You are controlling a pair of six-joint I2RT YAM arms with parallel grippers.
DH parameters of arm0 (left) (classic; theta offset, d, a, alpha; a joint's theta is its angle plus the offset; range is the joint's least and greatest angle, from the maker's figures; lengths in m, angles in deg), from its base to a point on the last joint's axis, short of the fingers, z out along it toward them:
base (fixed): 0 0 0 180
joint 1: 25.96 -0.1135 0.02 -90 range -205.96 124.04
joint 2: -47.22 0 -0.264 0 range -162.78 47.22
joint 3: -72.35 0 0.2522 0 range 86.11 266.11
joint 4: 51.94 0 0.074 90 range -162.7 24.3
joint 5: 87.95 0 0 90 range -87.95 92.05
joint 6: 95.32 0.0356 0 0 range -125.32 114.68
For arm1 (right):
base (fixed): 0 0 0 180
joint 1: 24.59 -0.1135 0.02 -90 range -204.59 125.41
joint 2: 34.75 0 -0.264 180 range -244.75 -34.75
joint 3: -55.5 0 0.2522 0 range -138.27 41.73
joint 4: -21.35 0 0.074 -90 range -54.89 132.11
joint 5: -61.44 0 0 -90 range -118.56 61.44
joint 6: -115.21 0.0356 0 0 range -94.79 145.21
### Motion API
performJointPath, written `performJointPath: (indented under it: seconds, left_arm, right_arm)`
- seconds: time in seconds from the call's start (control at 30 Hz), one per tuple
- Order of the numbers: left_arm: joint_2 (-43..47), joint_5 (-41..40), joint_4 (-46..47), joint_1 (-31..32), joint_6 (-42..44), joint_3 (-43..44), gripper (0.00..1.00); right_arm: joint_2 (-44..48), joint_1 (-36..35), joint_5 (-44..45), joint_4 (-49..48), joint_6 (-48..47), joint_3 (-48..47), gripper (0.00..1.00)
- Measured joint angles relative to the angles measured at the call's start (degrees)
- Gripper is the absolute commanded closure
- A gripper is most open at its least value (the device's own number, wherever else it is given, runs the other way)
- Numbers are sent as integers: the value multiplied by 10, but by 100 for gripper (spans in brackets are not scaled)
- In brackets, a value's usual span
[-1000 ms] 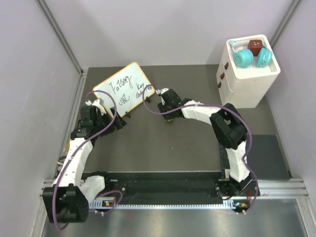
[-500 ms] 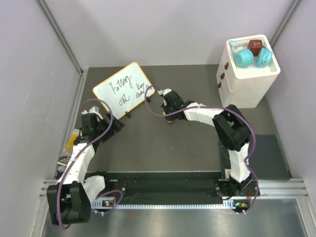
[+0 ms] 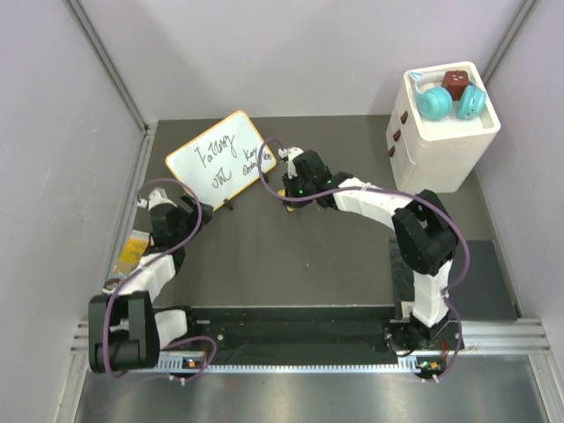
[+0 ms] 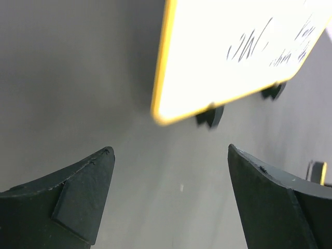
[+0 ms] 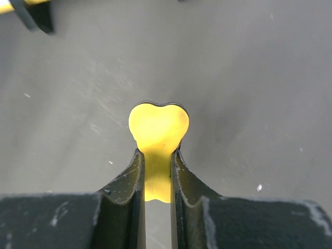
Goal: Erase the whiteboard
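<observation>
The whiteboard point(image 3: 220, 160) stands tilted on small black feet at the back left, with a yellow-orange frame and black handwriting. Its lower corner shows in the left wrist view point(image 4: 244, 52). My left gripper point(image 3: 192, 218) is open and empty just in front of the board's near left corner, with the floor between its fingers point(image 4: 78, 202). My right gripper point(image 3: 291, 192) is just right of the board's right corner. It is shut on a small yellow bone-shaped piece point(image 5: 158, 127), held just above the floor.
A white drawer box point(image 3: 441, 141) stands at the back right with two teal objects and a brown cube on top. A yellow item point(image 3: 134, 249) lies by the left wall. A dark mat point(image 3: 480, 278) lies at the right. Grey walls enclose the area.
My left arm has come down, so its gripper is a little nearer the floor. My right gripper has closed on the yellow piece and risen a little.
</observation>
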Motion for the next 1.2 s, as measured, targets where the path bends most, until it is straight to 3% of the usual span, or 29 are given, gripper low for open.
performJointPath:
  seconds: [0.17, 0.43, 0.5, 0.6, 0.9, 1.03, 1.2]
  left_arm:
    - [-93, -2, 114, 0, 11, 10, 1]
    - [-236, 59, 274, -3, 10, 15, 3]
    - [-250, 64, 299, -3, 10, 15, 10]
    - [-266, 68, 321, -8, 7, 15, 38]
    - [-273, 62, 334, -21, 4, 13, 51]
    - [-273, 60, 336, -21, 3, 12, 62]
    - [-273, 57, 324, -21, -2, 16, 62]
  right_arm:
    - [-15, 0, -4, -10, 17, -30, 100]
    - [-43, -3, -5, -31, 37, -50, 100]
    - [-57, -4, -10, -33, 39, -71, 100]
    - [-77, -4, -22, -39, 43, -105, 100]
    - [-123, -4, -47, -50, 58, -180, 100]
    - [-148, -4, -56, -59, 58, -215, 100]
    - [-186, -4, -53, -69, 58, -267, 100]
